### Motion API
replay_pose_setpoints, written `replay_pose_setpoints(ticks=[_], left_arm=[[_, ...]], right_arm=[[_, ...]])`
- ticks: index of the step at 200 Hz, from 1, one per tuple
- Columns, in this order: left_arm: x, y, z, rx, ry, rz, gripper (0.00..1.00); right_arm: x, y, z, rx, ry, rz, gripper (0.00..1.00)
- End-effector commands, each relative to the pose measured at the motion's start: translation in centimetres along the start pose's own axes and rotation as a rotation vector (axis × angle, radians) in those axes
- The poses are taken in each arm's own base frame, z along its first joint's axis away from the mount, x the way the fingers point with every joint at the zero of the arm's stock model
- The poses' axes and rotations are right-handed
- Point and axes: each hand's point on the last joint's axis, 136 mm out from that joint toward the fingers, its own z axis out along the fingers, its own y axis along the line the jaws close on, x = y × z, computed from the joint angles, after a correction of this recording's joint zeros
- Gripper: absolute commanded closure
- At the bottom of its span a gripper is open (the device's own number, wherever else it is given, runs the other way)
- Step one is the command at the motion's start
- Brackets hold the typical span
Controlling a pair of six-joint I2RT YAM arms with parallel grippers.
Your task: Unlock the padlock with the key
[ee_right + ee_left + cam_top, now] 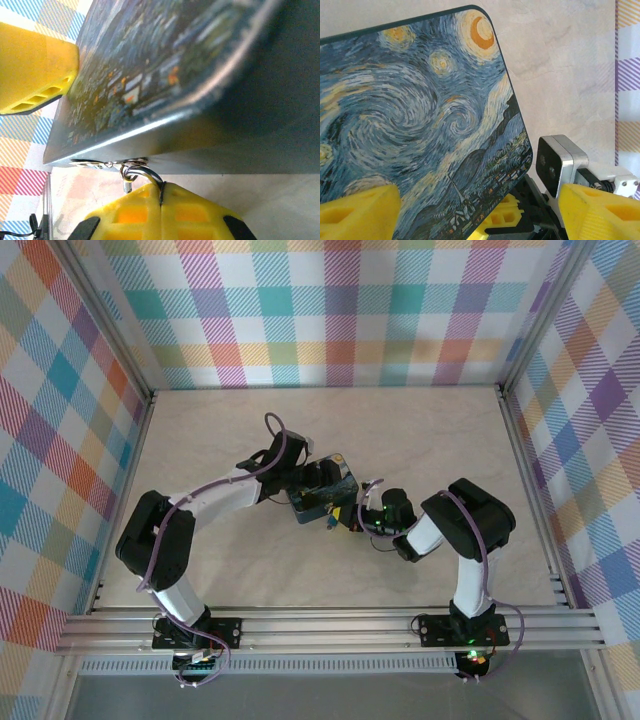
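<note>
Tin sits mid-bench, well apart from the plaid walls. Pale bench shows wide between the tin and the back wall, and to both sides. The near side is tighter, with both arms bent in toward the tin.

Left tool: fingers spread apart. The painted lid runs down between them, and its rounded right edge stops short of the right finger, with a gap showing. In the right wrist view, one yellow finger lies against the lid face.

Padlock: a tiny silvery loop hanging at the tin's lower edge, hooked to the metal tab there.

Right tool: fingers pressed together just under that edge, with the loop nipped at the top of their seam. Lock body hidden. Little room between tool and tin wall.
</note>
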Motion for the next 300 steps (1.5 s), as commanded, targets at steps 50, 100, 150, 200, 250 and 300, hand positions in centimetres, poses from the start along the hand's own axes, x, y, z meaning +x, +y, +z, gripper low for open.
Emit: replay_pose_setpoints(ticks=[50,100,150,200,250,300], left_arm=[[2.3,1.2,0.1,-0.071,0.034,-0.040,0.16],[2.4,0.7,0.2,-0.063,0.036,-0.049,0.15],[2.6,0.7,0.2,-0.060,0.044,-0.049,0.14],[2.4,0.6,0.1,-0.058,0.035,-0.046,0.14],[1.7,0.9,-0.4,-0.059,0.015,-0.058,0.13],[0.6,2.1,-0.7,-0.069,0.003,-0.083,0.12]], right_arm=[[-1.9,0.9,-0.9,-0.009,-0.090,0.092,1.00],[-2.6,0.8,-1.0,-0.007,-0.131,0.168,1.00],[-3.2,0.9,-1.0,-0.029,-0.157,0.211,1.00],[-3.6,0.7,-1.3,-0.027,-0.177,0.224,1.00],[-3.4,-0.8,-2.9,0.031,-0.218,0.248,1.00],[-3.5,-1.1,-3.9,0.065,-0.230,0.222,1.00]])
